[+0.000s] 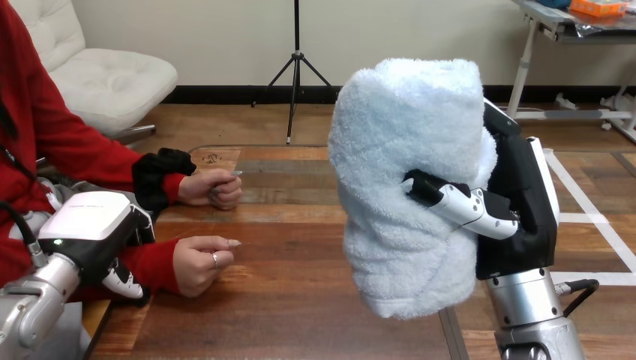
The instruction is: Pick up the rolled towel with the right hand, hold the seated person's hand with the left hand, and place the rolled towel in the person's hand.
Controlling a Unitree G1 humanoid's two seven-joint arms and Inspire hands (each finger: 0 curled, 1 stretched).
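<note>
- My right hand [517, 202] is clamped round the rolled towel [409, 180], which stands upright, raised above the wooden table [300, 307] at the right.
- My left hand [94, 225] sits over the red sleeve [150, 262] behind the person's nearer hand [199, 262], near left; I cannot tell whether it grips.
- The person's farther hand [214, 187] rests on the table, well apart from the towel.

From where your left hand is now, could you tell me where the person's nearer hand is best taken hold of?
Probably at the wrist of the person's nearer hand, from the sleeve side, where the left hand sits: the person's fingers curl toward the view's right, leaving the wrist exposed.
</note>
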